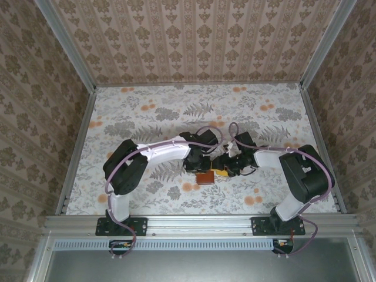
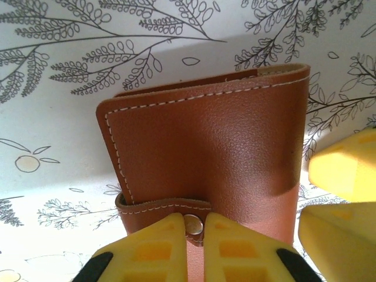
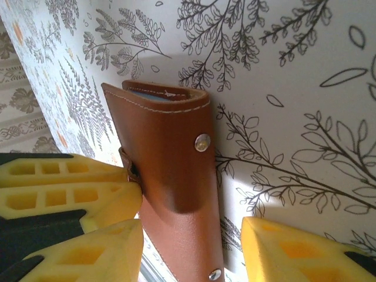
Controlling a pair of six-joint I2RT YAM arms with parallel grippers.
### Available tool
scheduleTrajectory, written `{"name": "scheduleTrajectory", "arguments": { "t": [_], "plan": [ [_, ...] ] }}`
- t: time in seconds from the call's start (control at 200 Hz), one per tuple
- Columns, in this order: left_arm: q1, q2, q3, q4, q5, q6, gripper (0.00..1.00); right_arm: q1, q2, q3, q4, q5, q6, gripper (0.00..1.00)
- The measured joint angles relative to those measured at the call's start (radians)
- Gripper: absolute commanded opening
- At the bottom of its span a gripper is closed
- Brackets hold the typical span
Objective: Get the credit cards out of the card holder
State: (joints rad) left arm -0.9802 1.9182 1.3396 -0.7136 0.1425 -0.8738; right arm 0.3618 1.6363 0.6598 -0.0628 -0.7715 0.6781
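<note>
We are at the opening step; the card holder (image 2: 205, 147) lies closed on the table (image 2: 47, 117) between both arms; our left gripper (image 2: 194, 235) pinches its snap tab (image 2: 164, 207); our right gripper (image 3: 191, 235) straddles it, jaws apart; next, we judge, right clamps, left pulls the snap free.

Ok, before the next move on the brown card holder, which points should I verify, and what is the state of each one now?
1. Left end effector pinching the snap strap of the card holder: ok.
2. Right end effector open, one finger on each side of the holder: ok.
3. Strap unfastened: cannot tell.
4. Holder opened for the credit cards: not ok, it is folded shut.
</note>
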Motion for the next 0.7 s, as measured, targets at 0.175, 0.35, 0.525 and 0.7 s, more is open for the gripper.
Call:
{"name": "scheduleTrajectory", "arguments": {
  "t": [0.175,0.35,0.525,0.7],
  "plan": [
    [0.0,-0.015,-0.021,0.026,0.002,0.007,0.06,0.021,0.018,0.01,0.027,0.0,0.028,0.43],
    [0.001,-0.017,-0.024,0.03,0.004,0.011,0.04,0.034,0.031,0.014,0.037,0.011,0.037,0.34],
    [0.006,-0.024,-0.032,0.029,0.003,0.014,0.03,0.045,0.042,0.014,0.033,0.027,0.031,0.17],
    [0.008,-0.034,-0.041,0.027,-0.006,0.015,0.03,0.051,0.041,0.027,0.018,0.035,0.011,0.07]
  ]
}}
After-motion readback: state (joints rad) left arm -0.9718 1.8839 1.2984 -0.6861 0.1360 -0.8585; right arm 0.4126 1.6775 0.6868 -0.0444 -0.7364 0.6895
